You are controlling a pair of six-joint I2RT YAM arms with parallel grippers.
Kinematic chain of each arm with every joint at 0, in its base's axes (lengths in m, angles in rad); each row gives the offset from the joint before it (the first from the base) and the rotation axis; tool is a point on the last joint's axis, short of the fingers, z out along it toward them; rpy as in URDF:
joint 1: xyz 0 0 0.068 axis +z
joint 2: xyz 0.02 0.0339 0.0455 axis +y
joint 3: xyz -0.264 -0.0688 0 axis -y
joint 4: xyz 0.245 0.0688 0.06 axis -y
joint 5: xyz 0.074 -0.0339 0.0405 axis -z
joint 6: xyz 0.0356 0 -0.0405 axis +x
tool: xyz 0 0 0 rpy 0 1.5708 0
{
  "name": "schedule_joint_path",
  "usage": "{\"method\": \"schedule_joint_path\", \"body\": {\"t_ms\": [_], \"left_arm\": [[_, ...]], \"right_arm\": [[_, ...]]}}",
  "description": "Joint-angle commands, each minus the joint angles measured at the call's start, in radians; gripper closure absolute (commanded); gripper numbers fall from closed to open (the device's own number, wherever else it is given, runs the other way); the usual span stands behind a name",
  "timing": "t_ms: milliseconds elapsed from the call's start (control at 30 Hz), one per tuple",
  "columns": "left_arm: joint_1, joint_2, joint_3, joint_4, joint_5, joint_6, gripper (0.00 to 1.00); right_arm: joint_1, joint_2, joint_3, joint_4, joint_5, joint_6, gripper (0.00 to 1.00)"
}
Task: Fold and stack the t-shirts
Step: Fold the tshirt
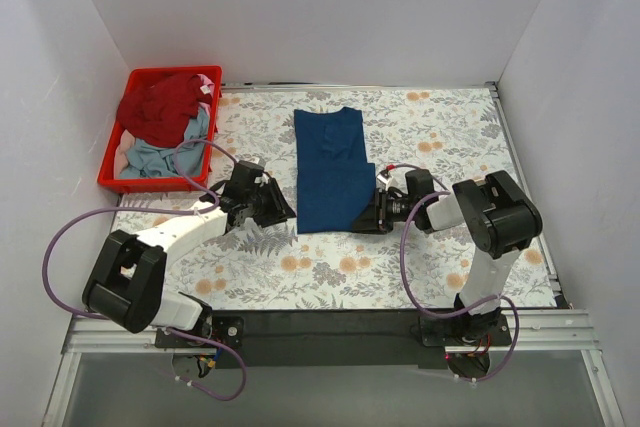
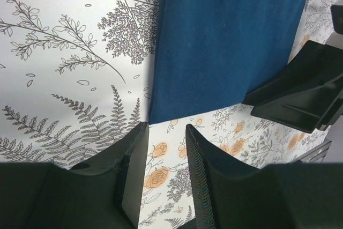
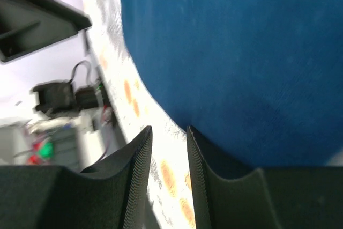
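Observation:
The navy blue t-shirt lies folded into a long strip on the flowered table, print hidden. My left gripper is open and empty at the strip's near left corner; in the left wrist view the gripper sits just short of the navy cloth. My right gripper is open and empty at the near right corner; in the right wrist view the gripper is beside the navy hem. The dark red shirt and the pale grey-blue shirt lie crumpled in the crate.
The red plastic crate stands at the back left of the table. White walls close in the left, back and right sides. The flowered cloth covers the table on both sides of the navy strip.

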Motion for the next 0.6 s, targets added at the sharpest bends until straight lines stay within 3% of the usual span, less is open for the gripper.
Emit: {"method": "schedule_joint_path", "body": {"t_ms": [0,100,267,333,367,433,500,567], "left_arm": [[-0.003,-0.020,0.008,-0.003,-0.016,0.013,0.67],[-0.005,-0.033,-0.003,-0.006,-0.019,0.013,0.67],[-0.005,-0.051,-0.013,-0.017,-0.029,0.021,0.67],[-0.006,-0.053,-0.006,-0.024,-0.039,0.030,0.66],[-0.009,-0.048,0.006,-0.040,-0.044,0.035,0.65],[-0.012,-0.033,0.020,-0.058,-0.053,0.045,0.62],[-0.024,-0.021,0.046,-0.086,-0.067,0.058,0.60],[-0.044,-0.005,0.064,-0.116,-0.107,0.070,0.54]], "right_arm": [[-0.012,0.084,-0.026,0.130,-0.021,0.056,0.60],[-0.020,0.098,-0.032,0.137,-0.021,0.072,0.61],[-0.018,-0.073,-0.055,0.060,0.029,0.028,0.61],[-0.011,-0.172,-0.022,-0.080,0.080,-0.044,0.61],[-0.005,-0.202,0.004,-0.285,0.167,-0.153,0.60],[0.030,-0.266,0.114,-0.487,0.282,-0.255,0.60],[0.066,-0.299,0.176,-0.723,0.499,-0.335,0.59],[0.133,-0.334,0.245,-0.831,0.720,-0.352,0.57]]}}
